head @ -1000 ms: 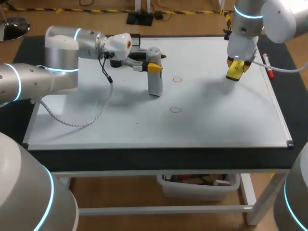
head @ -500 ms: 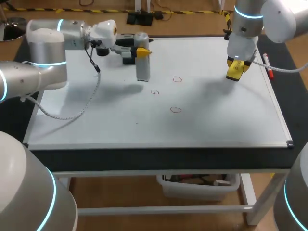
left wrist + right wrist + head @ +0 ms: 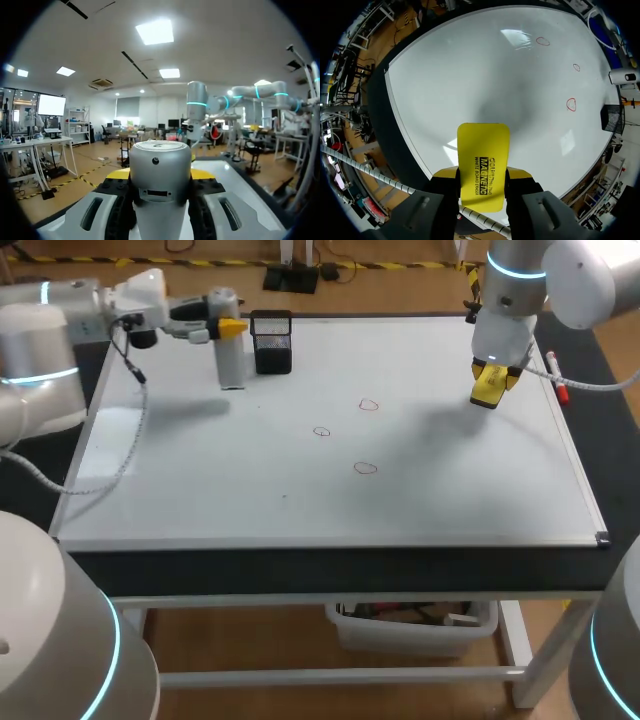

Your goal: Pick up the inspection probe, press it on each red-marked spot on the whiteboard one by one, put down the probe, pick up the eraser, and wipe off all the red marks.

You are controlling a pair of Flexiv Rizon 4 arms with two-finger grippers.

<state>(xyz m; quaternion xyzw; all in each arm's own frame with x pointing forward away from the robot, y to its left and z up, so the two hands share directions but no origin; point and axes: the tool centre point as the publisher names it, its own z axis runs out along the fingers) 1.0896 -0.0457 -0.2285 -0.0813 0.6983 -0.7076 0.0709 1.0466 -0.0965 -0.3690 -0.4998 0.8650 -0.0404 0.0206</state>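
The middle and near stretch of the whiteboard (image 3: 300, 510) lies open, so the three red marks (image 3: 366, 468) can be reached from above and from the near side. At the far left corner the probe (image 3: 231, 362) is held upright in the left gripper (image 3: 228, 328), just beside a black mesh holder (image 3: 271, 344). The gap between them looks narrow, and whether they touch is hard to tell. The right gripper (image 3: 492, 375) with the eraser (image 3: 487, 394) hangs over the far right part, near a red pen (image 3: 559, 390) at the board's edge.

My fingers (image 3: 116, 192) grip the grey inspection probe (image 3: 160, 170) from both sides, its rounded body upright between my yellow tips, the lab room lying beyond.
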